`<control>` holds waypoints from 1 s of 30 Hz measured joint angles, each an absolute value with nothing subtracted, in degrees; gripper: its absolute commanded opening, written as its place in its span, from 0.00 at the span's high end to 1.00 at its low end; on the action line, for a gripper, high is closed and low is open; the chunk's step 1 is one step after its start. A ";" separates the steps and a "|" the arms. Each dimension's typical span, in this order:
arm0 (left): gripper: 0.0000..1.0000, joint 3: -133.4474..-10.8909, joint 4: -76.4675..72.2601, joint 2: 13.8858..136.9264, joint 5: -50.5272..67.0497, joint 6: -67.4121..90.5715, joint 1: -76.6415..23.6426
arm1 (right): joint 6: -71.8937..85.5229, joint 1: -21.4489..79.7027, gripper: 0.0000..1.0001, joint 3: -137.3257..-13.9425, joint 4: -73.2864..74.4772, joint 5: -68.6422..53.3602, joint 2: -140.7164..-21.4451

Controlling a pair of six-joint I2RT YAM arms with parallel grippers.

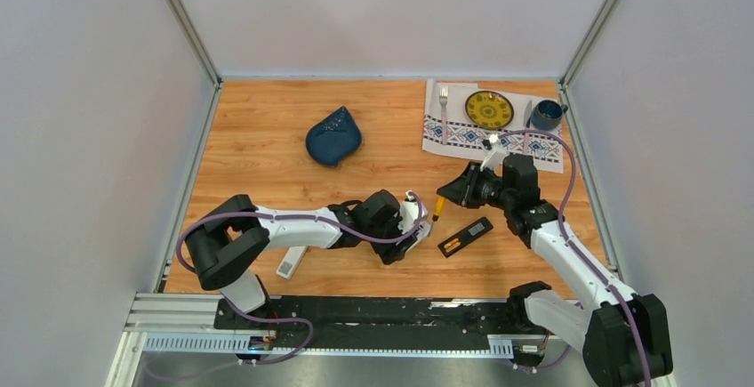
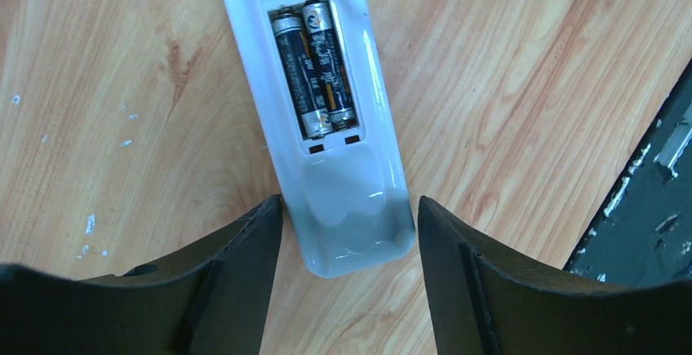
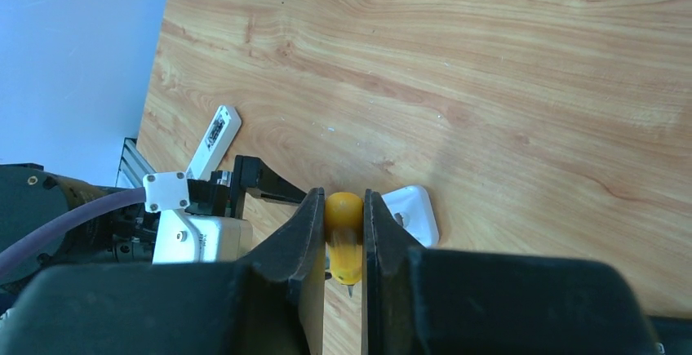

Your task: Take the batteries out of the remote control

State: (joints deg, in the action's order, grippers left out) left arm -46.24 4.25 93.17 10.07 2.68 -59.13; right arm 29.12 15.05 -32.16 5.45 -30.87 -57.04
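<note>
A white remote control (image 2: 343, 200) lies back up on the wooden table with its battery bay uncovered. Two dark grey batteries (image 2: 314, 65) sit side by side in the bay. My left gripper (image 2: 349, 203) is open and straddles the remote's near end; the left finger is nearly against it and the right stands a little off. From above, the left gripper (image 1: 411, 218) is at the table's middle. My right gripper (image 3: 343, 245) is shut on an orange-handled screwdriver (image 3: 343, 224), just right of the remote (image 3: 416, 212). A black remote (image 1: 465, 237) nearby shows orange-gold batteries (image 1: 453, 245).
A second white remote lies by the left arm's base. A blue leaf-shaped dish (image 1: 333, 136) sits at the back middle. At the back right, a patterned placemat (image 1: 453, 138) carries a yellow plate (image 1: 489, 109), a fork (image 1: 443, 100) and a blue mug (image 1: 546, 116).
</note>
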 measured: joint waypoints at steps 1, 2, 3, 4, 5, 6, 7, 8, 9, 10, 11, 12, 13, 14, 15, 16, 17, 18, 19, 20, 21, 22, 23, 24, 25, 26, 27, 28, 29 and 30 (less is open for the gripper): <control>0.32 -46.02 3.73 93.12 9.80 3.66 -59.13 | 29.15 15.05 1.00 -32.16 5.06 -30.83 -57.39; 0.32 -45.82 3.18 93.10 9.37 4.80 -59.13 | 29.15 15.05 1.00 -32.16 4.73 -30.68 -57.78; 0.32 -45.65 2.68 93.10 8.88 5.65 -59.13 | 29.15 15.07 1.00 -32.14 4.32 -30.46 -58.28; 0.32 -45.47 2.24 93.10 8.51 6.37 -59.16 | 29.15 15.07 1.00 -32.12 3.66 -30.30 -58.76; 0.33 -45.12 1.74 92.95 8.03 7.20 -59.16 | 29.10 15.09 1.00 -32.12 3.01 -29.98 -59.20; 0.33 -44.75 1.32 92.71 7.77 7.66 -59.16 | 29.10 15.18 1.00 -32.12 2.52 -29.78 -59.48; 0.33 -44.12 0.51 92.29 7.40 8.23 -59.18 | 29.06 15.42 1.00 -32.12 1.83 -29.26 -59.90; 0.33 -43.44 -0.12 91.88 7.22 8.73 -59.20 | 29.08 15.64 1.00 -32.12 1.15 -28.73 -60.31; 0.33 -42.44 -1.17 91.18 7.03 9.21 -59.18 | 29.04 15.79 1.00 -32.10 0.56 -28.38 -60.69; 0.34 -41.47 -1.52 90.30 6.76 9.87 -59.18 | 29.08 16.14 1.00 -32.05 -0.36 -27.88 -61.23; 0.34 -40.40 -1.78 89.38 6.57 10.39 -59.18 | 29.08 16.45 1.00 -32.05 -1.10 -27.49 -61.78; 0.34 -39.57 -2.07 88.66 6.42 10.81 -59.18 | 29.10 16.86 1.00 -32.03 -1.91 -27.07 -62.41; 0.34 -38.79 -2.37 88.01 6.20 11.29 -59.18 | 29.15 17.28 1.00 -31.99 -2.92 -26.65 -63.18; 0.34 -38.20 -2.68 87.53 5.98 11.64 -59.22 | 29.19 17.67 1.00 -31.97 -3.84 -26.30 -63.99; 0.34 -37.74 -3.09 87.24 5.85 11.90 -59.27 | 29.30 18.17 1.00 -31.97 -4.73 -25.85 -64.88; 0.34 -37.50 -3.46 87.15 5.65 12.12 -59.31 | 29.47 18.52 1.00 -31.97 -5.43 -25.52 -65.56; 0.34 -37.45 -3.66 87.18 5.48 12.21 -59.42 | 29.71 18.96 1.00 -31.97 -6.28 -25.02 -66.43; 0.34 -37.43 -3.70 87.20 5.23 12.32 -59.55 | 29.80 19.42 1.00 -31.97 -6.90 -24.47 -67.16; 0.34 -37.45 -3.77 87.26 5.13 12.34 -59.61 | 29.98 19.86 1.00 -31.97 -7.38 -23.99 -67.70; 0.34 -37.45 -3.97 87.35 5.02 12.36 -59.66 | 30.11 20.29 1.00 -31.97 -7.75 -23.49 -68.31; 0.34 -37.45 -4.14 87.46 4.93 12.38 -59.75 | 30.20 20.80 1.00 -31.97 -8.10 -22.83 -68.86; 0.33 -37.45 -4.51 87.57 4.78 12.36 -59.90 | 30.20 21.10 1.00 -31.97 -8.36 -22.46 -69.23; 0.34 -37.45 -4.91 87.74 4.54 12.36 -60.10 | 30.20 21.39 1.00 -31.97 -8.54 -22.17 -69.54; 0.35 -37.47 -5.37 87.96 4.32 12.34 -60.31 | 30.22 21.67 1.00 -31.97 -8.80 -21.87 -69.80; 0.37 -37.54 -5.67 88.20 4.12 12.32 -60.47 | 30.22 21.82 1.00 -31.99 -9.04 -21.63 -70.08; 0.39 -37.67 -5.89 88.42 3.99 12.32 -60.58 | 30.20 21.98 1.00 -31.99 -9.13 -21.39 -70.26; 0.42 -37.89 -6.04 88.73 3.84 12.27 -60.69 | 30.22 22.04 1.00 -31.99 -9.19 -21.23 -70.41; 0.44 -38.09 -6.24 89.06 3.75 12.25 -60.73 | 30.20 22.09 1.00 -31.99 -9.32 -21.02 -70.50; 0.48 -38.33 -6.31 89.32 3.70 12.23 -60.80 | 30.20 22.11 1.00 -31.99 -9.39 -20.86 -70.52; 0.53 -38.52 -6.33 89.52 3.55 12.10 -60.97 | 30.17 22.28 1.00 -31.99 -9.43 -20.51 -70.52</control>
State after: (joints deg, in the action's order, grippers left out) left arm -38.52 -6.33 89.52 3.55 12.10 -60.97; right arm 30.17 22.28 -31.99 -9.43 -20.51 -70.52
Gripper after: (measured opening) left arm 0.582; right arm 0.157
